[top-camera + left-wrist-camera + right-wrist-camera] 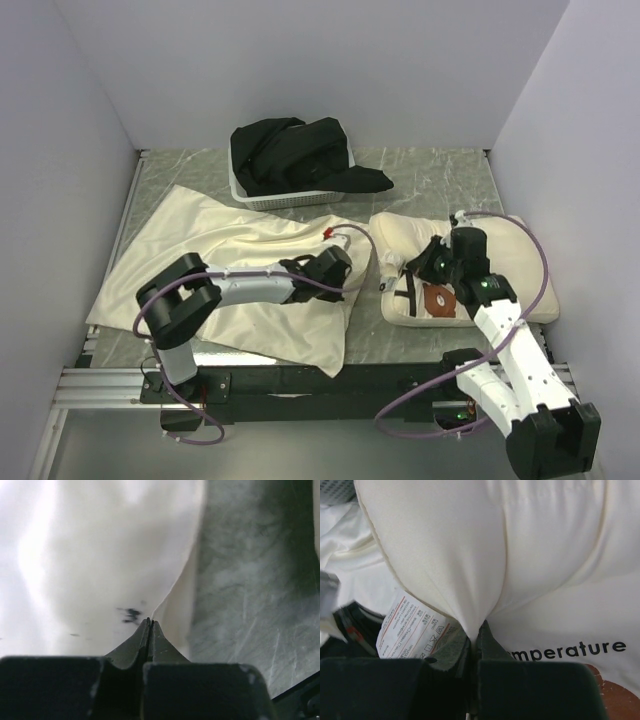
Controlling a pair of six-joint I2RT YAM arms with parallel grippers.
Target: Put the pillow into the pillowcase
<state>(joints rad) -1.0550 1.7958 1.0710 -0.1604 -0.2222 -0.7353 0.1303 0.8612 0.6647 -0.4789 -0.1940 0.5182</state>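
The cream-white pillowcase [230, 275] lies wrinkled on the left half of the table. My left gripper [345, 265] is at its right edge. In the left wrist view the jaws [150, 621] are shut, with the thin edge of the pillowcase [100, 555] pinched at their tips. The plump cream pillow [510, 250] lies to the right, its brown print and black straps facing up. My right gripper [428, 262] is at the pillow's left end. Its jaws [478, 626] are shut on a gathered fold of the pillow [470, 545], between a white care label [412, 627] and black lettering.
A white basket [285, 198] holding a heap of black cloth [295, 155] stands at the back, just beyond the pillowcase. White walls close in the grey marbled table [250, 605] at left, right and back. A black rail [300, 382] runs along the near edge.
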